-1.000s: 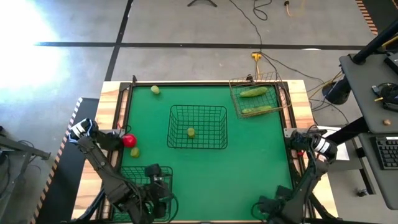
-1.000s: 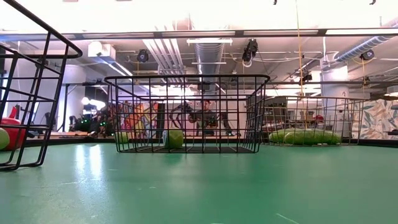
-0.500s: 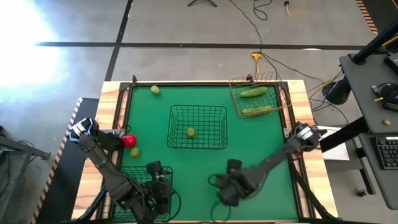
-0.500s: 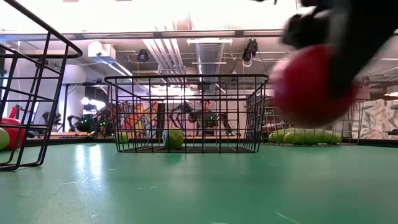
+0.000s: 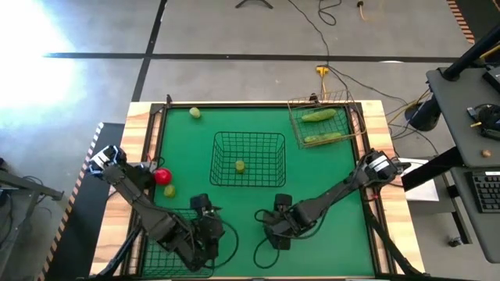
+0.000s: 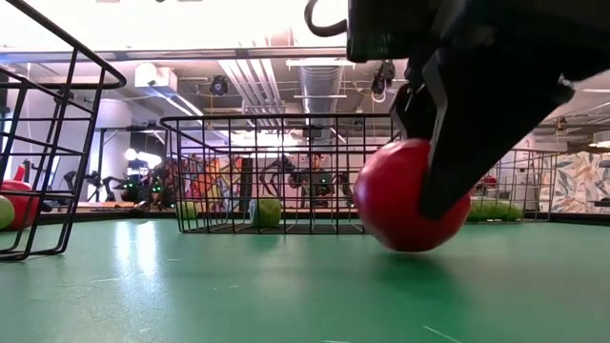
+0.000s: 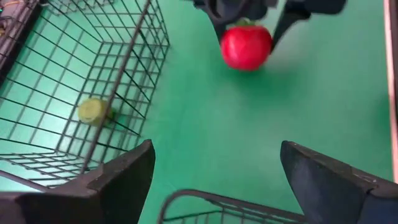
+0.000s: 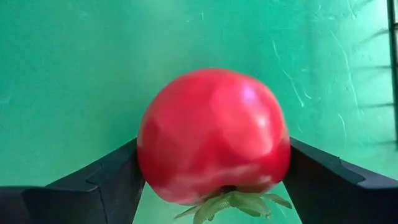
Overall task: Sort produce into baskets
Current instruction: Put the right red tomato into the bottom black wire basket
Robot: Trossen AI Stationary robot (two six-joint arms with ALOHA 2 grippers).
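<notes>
From where I'm standing the sorting looks a little past half done. Starting at the left: a red tomato (image 5: 162, 176) and a small yellow-green fruit (image 5: 169, 190) sit loose on the green tabletop (image 5: 328, 179) by the left edge, touching or nearly so, with nothing holding them. Near them at the front left corner is a dark wire basket (image 5: 166, 234); the left gripper (image 5: 209, 232) hovers at its inner edge, fingers spread and empty. I can't make out whether that basket has anything in it.

Toward the back left, another pale round fruit (image 5: 194, 112) lies alone on the felt-like green surface. In the middle stands the second dark basket (image 5: 248, 159), a thin square mesh, holding one yellow-green fruit (image 5: 240, 165).

Just in front of it the right gripper (image 5: 275, 232) is low over the tabletop, its fingers open around a glossy, smooth red tomato (image 6: 412, 194) with a little green leafy calyx; it seems to sit just at the surface.

At the back right, the tan metallic basket (image 5: 328, 121) holds both long, matte green cucumbers (image 5: 320, 126), so that sort looks finished. I'd judge that two fruits and two tomatoes remain.
</notes>
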